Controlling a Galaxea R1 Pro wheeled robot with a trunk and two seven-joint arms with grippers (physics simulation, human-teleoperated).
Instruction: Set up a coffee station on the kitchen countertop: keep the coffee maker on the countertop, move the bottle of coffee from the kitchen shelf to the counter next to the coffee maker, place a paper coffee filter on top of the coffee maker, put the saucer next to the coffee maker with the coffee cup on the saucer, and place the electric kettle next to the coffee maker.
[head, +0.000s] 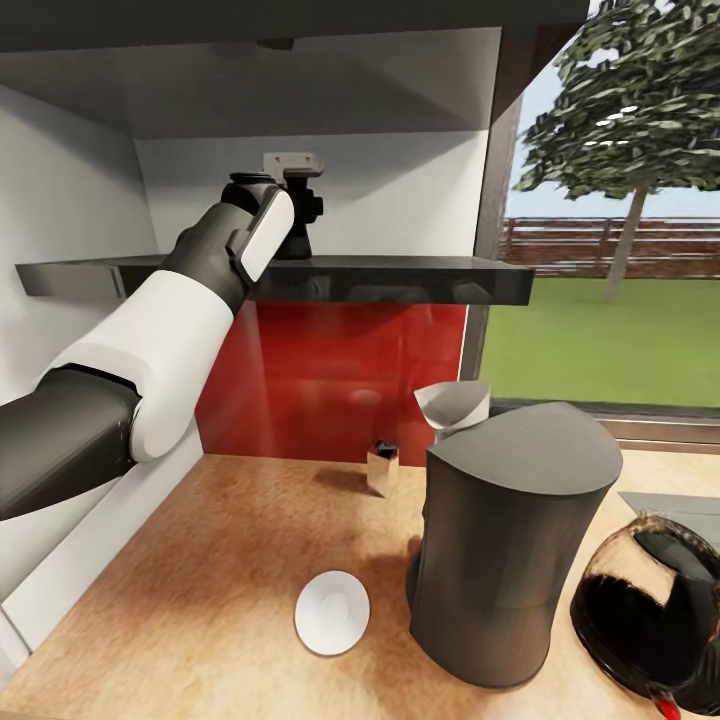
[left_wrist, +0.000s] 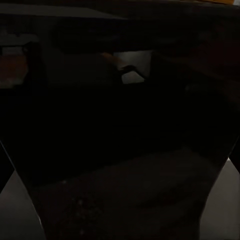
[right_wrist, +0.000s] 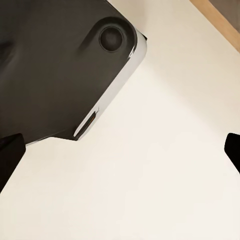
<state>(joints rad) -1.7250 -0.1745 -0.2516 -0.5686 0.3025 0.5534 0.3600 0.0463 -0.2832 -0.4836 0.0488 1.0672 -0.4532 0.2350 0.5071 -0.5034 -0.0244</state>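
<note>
On the black kitchen shelf (head: 420, 280) stands the black bottle of coffee (head: 298, 240) with its tan cap. My left gripper (head: 300, 205) is raised to it, jaws apart on either side; in the left wrist view the bottle (left_wrist: 120, 150) is a close dark mass. The dark-grey coffee maker (head: 510, 540) stands on the kitchen countertop (head: 200, 600). The white paper coffee filter (head: 455, 405) shows at its back top edge. The saucer (head: 332, 612) lies to its left, the glass electric kettle (head: 655, 610) to its right. The coffee cup is out of view. My right gripper (right_wrist: 121, 152) hangs open over pale floor.
A tiny light tan item with a black top (head: 383, 467) stands at the back of the counter before the red backsplash. A white wall borders the counter on the left. A window is at the right. The robot's dark base (right_wrist: 55, 65) is below the right gripper.
</note>
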